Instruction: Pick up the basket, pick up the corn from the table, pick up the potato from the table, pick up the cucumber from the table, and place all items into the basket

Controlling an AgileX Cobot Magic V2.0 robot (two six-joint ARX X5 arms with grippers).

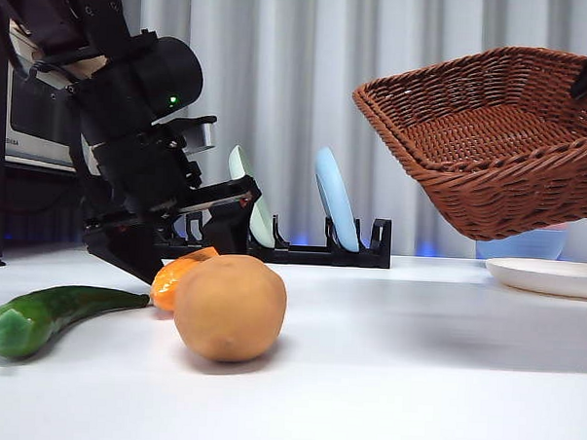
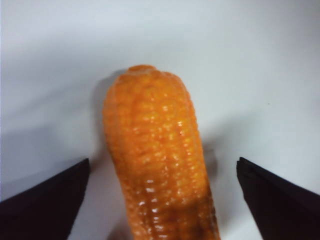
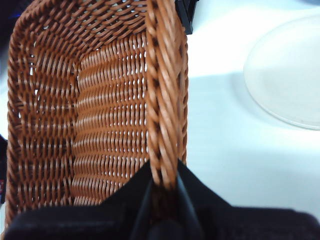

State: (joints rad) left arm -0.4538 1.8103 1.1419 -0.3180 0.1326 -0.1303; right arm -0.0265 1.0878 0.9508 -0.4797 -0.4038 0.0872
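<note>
The brown wicker basket (image 1: 492, 141) hangs tilted above the table at the right, its rim (image 3: 162, 100) pinched by my right gripper (image 3: 162, 192), which is shut on it. The orange-yellow corn (image 2: 160, 165) lies on the white table (image 1: 413, 381) between the wide-apart jaws of my open left gripper (image 2: 162, 200). In the front view that gripper (image 1: 190, 240) is low at the left, over the corn (image 1: 179, 276). The tan potato (image 1: 230, 307) sits in front of the corn, partly hiding it. The dark green cucumber (image 1: 46, 316) lies at the left.
A black dish rack (image 1: 302, 245) with a pale green and a light blue plate stands at the back. A white plate (image 1: 549, 277) and a blue bowl (image 1: 521, 245) sit at the right, below the basket. The same white plate (image 3: 287, 75) shows beside the basket.
</note>
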